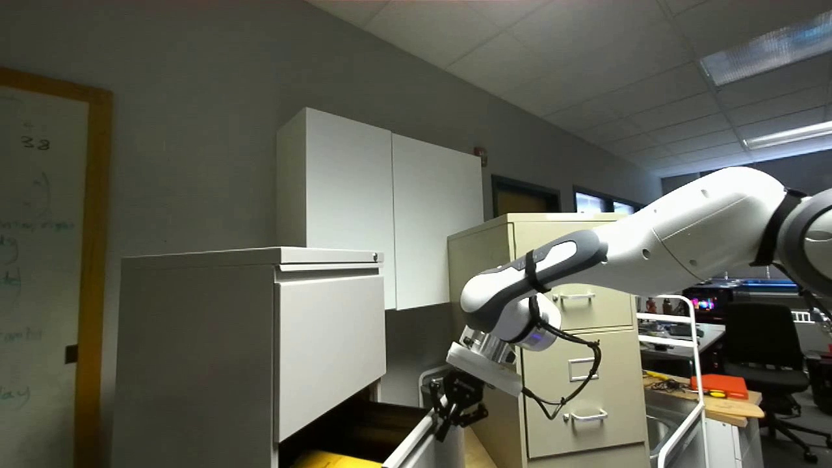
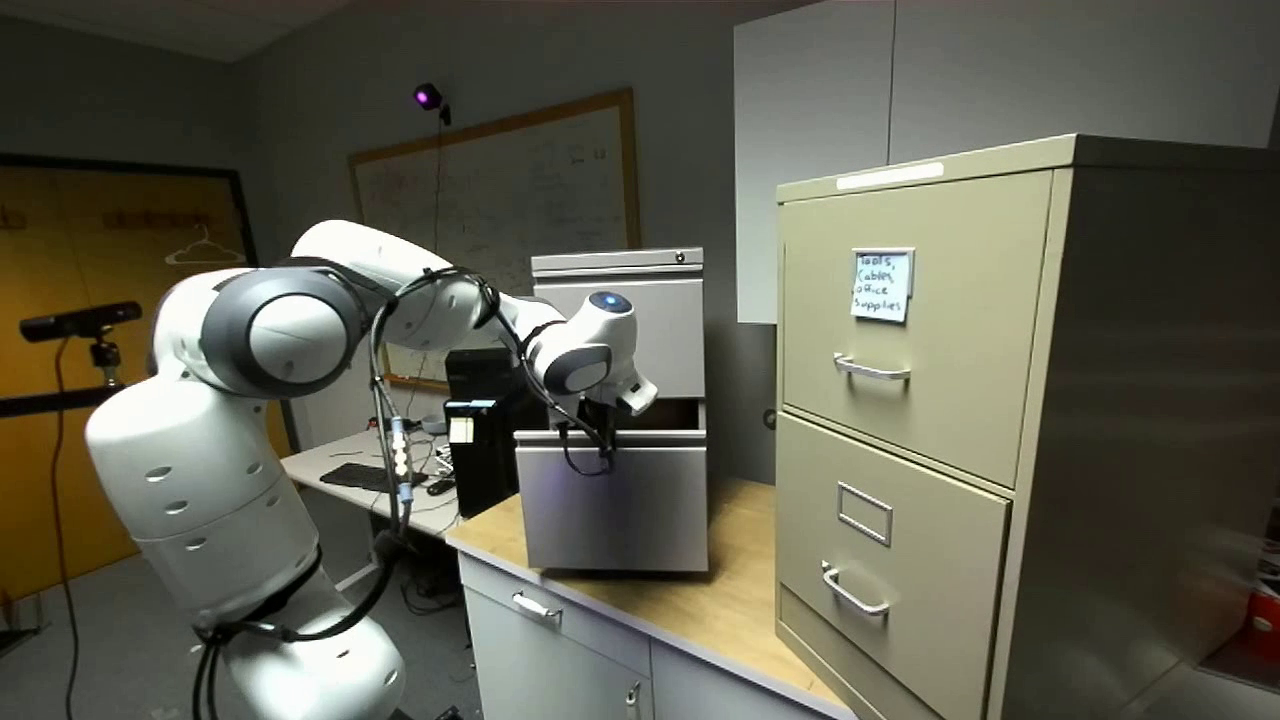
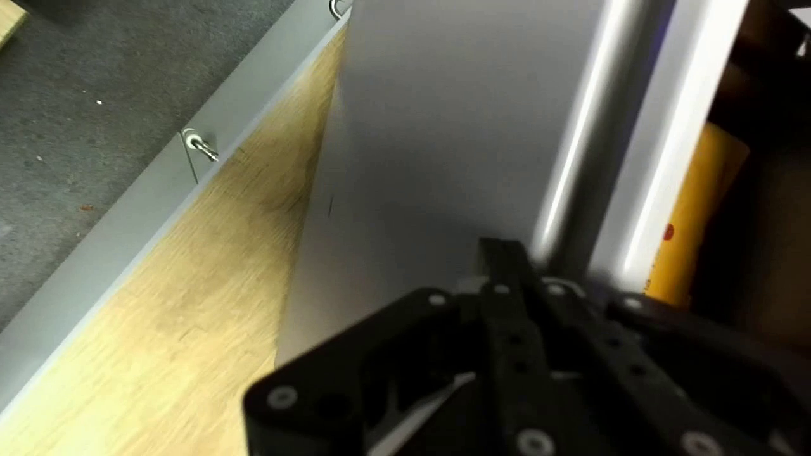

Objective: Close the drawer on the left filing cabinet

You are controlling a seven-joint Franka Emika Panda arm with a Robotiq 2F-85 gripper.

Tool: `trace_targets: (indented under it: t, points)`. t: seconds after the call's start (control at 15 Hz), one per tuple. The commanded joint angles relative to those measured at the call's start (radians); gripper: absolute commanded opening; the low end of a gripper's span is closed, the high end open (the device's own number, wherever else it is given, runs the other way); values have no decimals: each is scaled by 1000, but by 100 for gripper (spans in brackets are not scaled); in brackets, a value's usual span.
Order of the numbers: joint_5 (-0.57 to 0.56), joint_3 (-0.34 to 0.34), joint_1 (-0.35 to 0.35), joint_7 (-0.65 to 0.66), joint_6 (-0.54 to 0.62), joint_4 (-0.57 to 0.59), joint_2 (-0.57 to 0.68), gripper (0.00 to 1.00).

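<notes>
The left filing cabinet [image 1: 195, 357] is light grey and stands on a wooden counter; it also shows in an exterior view [image 2: 665, 335]. Its lower drawer [image 2: 615, 510] stands pulled out, with a dark gap behind its front and yellow contents [image 1: 331, 459] inside. The larger front above it is shut. In the wrist view the drawer front [image 3: 443, 126] and its handle slot run up past the fingertips. My gripper [image 1: 443, 426] is at the drawer's top edge, pointing down. In the wrist view its fingertips [image 3: 504, 247] are together, over the outer face beside the slot; contact cannot be told.
A beige cabinet with handled drawers [image 2: 900, 400] stands beside the grey one on the counter [image 2: 750, 560]. White wall cupboards [image 1: 351, 208] hang behind. A desk [image 2: 340, 455] with a black computer [image 2: 485, 440] stands beyond. The counter's front edge borders the floor [image 3: 127, 82].
</notes>
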Motion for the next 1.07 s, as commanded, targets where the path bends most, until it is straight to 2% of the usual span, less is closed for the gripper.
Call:
trace_targets:
  t: [0.0,0.33,1.0]
  points:
    - [45,-14,16,4,-8,135,102,0]
    - [63,-23,11,-7,-37,261,198,0]
    - [37,-29,3,9,-270,663,475,0]
